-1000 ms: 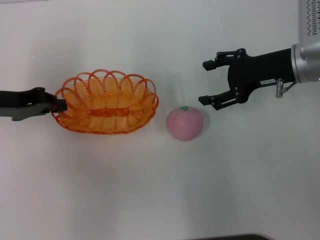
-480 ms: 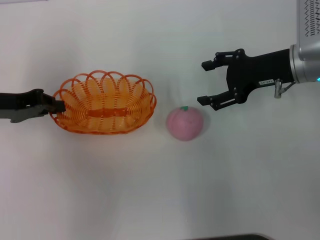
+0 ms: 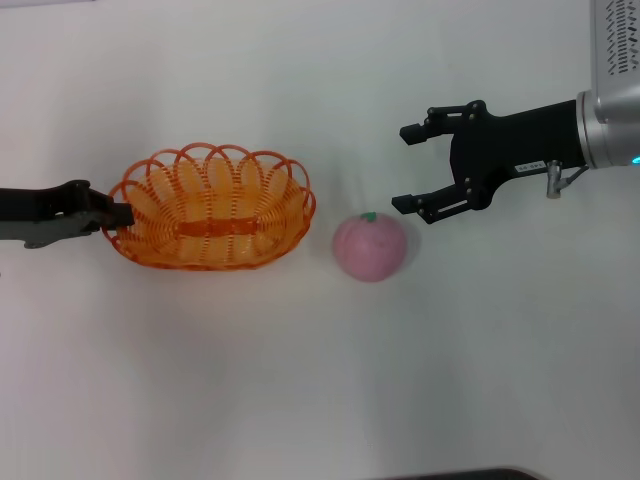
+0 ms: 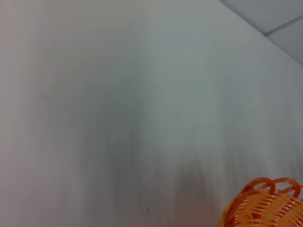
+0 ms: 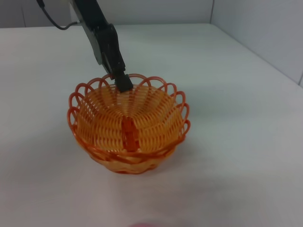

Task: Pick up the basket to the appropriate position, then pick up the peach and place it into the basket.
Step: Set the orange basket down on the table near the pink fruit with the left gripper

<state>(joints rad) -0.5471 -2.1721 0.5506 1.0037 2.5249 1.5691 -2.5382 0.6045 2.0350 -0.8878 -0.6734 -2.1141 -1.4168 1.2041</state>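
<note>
The orange wire basket [image 3: 210, 208] sits on the white table at centre left. My left gripper [image 3: 118, 213] is shut on its left rim. In the right wrist view that gripper [image 5: 121, 82] pinches the far rim of the basket [image 5: 128, 130]. The left wrist view shows only a bit of the basket's rim [image 4: 265, 203]. The pink peach [image 3: 370, 247], with a green mark on top, lies on the table just right of the basket and apart from it. My right gripper [image 3: 402, 168] is open and empty. It is behind and to the right of the peach, with its jaws pointing left.
The white table [image 3: 320, 380] extends all around the basket and peach. A dark edge [image 3: 460, 474] shows at the table's front. A grey wall [image 5: 265, 33] stands beyond the table's edge in the right wrist view.
The basket, held by the left gripper, has shifted slightly and sits a little flatter. The right gripper has crept a little to the left, still open. The peach has not moved.
</note>
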